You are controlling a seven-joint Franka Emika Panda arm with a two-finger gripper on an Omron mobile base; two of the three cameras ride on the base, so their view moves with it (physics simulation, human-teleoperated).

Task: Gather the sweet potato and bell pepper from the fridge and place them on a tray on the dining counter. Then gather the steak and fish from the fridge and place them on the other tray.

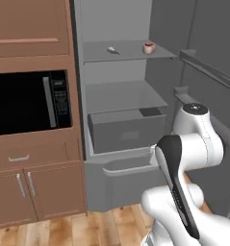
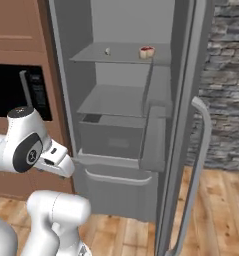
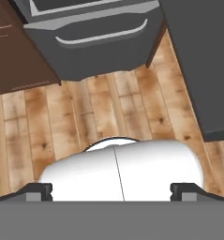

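Currently, 2 small items are sitting on the fridge's top shelf (image 1: 131, 56): a red-and-white piece that looks like the steak (image 1: 148, 47) toward the right, and a pale sliver (image 1: 112, 50), possibly the fish, toward the middle. Neither a sweet potato nor a bell pepper can be made out; they may be lying inside the closed grey drawer (image 1: 126, 129) below the middle shelf, though that is only a guess. The fridge door (image 2: 183, 125) is standing wide open at the right.

To do this step well, the arm is going to need to unfold upward and forward, clearing the drawer front and the door shelves before reaching in, and approaching any item from the front with its fingers spread either side.

The arm is folded close over its base, elbow raised in front of the lower fridge. The hand is pointing down at the wooden floor (image 3: 85, 117), with the freezer drawer handle (image 3: 101, 35) showing beyond. The end effector (image 3: 111, 190) is released, its 2 fingertips (image 3: 41, 190) standing wide apart, grasping nothing.
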